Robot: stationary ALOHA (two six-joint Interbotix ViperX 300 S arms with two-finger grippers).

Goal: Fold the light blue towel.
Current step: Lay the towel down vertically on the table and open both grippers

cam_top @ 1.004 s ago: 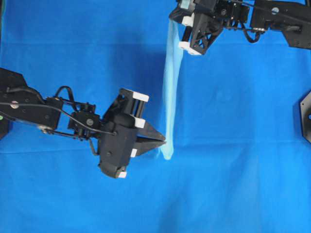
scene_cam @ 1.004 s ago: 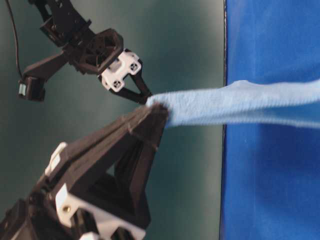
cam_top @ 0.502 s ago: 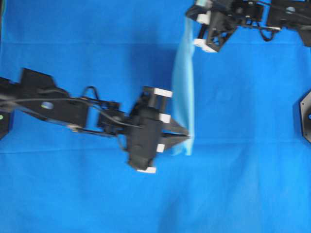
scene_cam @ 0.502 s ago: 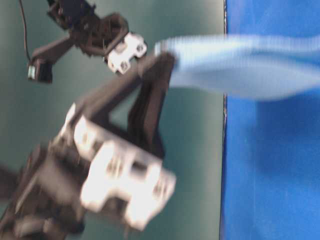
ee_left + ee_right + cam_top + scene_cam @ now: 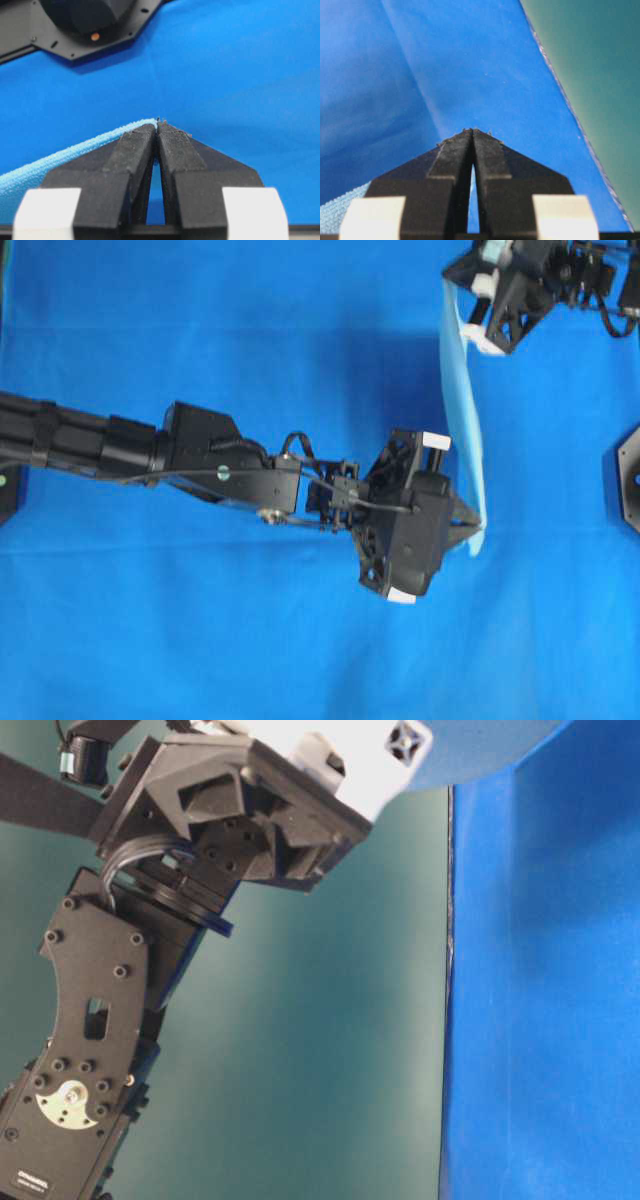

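Note:
The light blue towel (image 5: 465, 420) hangs as a narrow stretched strip between my two grippers, above the royal-blue table cover. My left gripper (image 5: 474, 531) is shut on its near end; in the left wrist view the jaws (image 5: 157, 123) are pressed together with the towel's hem (image 5: 75, 150) running off to the left. My right gripper (image 5: 458, 312) is shut on the far end at the top right. In the right wrist view its fingers (image 5: 472, 131) are closed, with a bit of the towel (image 5: 342, 210) at the lower left. The table-level view shows only a blurred patch of towel (image 5: 490, 745) at the top.
A black arm base (image 5: 628, 480) sits at the right edge of the table, also visible as the black base (image 5: 90, 25) ahead of the left gripper. The table cover's edge (image 5: 449, 970) borders a dark green surface. The left arm (image 5: 200, 455) stretches across the middle.
Both grippers have carried the towel to the right. The left arm has stretched far out across the table, and the right gripper has drawn toward the top right corner.

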